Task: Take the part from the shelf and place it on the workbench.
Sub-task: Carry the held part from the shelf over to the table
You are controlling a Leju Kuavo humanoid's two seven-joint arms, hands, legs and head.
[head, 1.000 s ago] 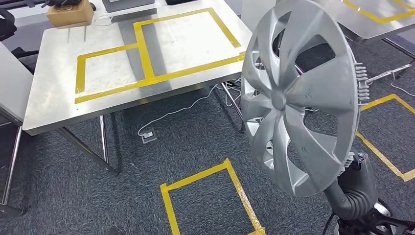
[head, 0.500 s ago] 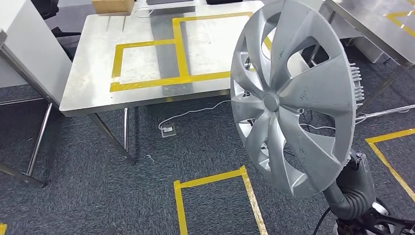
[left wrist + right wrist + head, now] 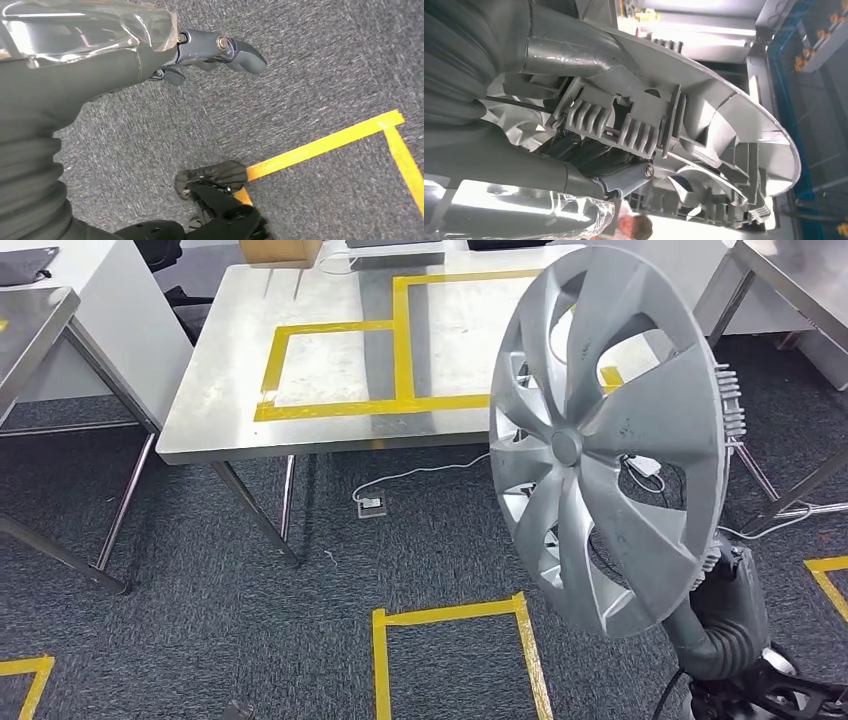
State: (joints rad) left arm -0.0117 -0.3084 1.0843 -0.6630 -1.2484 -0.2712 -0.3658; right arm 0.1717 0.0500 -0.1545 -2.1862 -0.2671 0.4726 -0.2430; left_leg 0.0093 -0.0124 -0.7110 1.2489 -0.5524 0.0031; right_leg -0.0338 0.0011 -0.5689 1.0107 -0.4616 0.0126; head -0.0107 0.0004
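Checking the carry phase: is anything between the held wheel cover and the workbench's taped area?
Nothing visible. The right hand holds the wheel cover upright over carpet; the workbench ahead shows bare steel inside its yellow tape.

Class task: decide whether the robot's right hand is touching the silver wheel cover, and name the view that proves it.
Touching. In the right wrist view the right hand grips the wheel cover at its ribbed rim, fingers pressed against the plastic with no gap.

Even overhead light, perhaps slight blur
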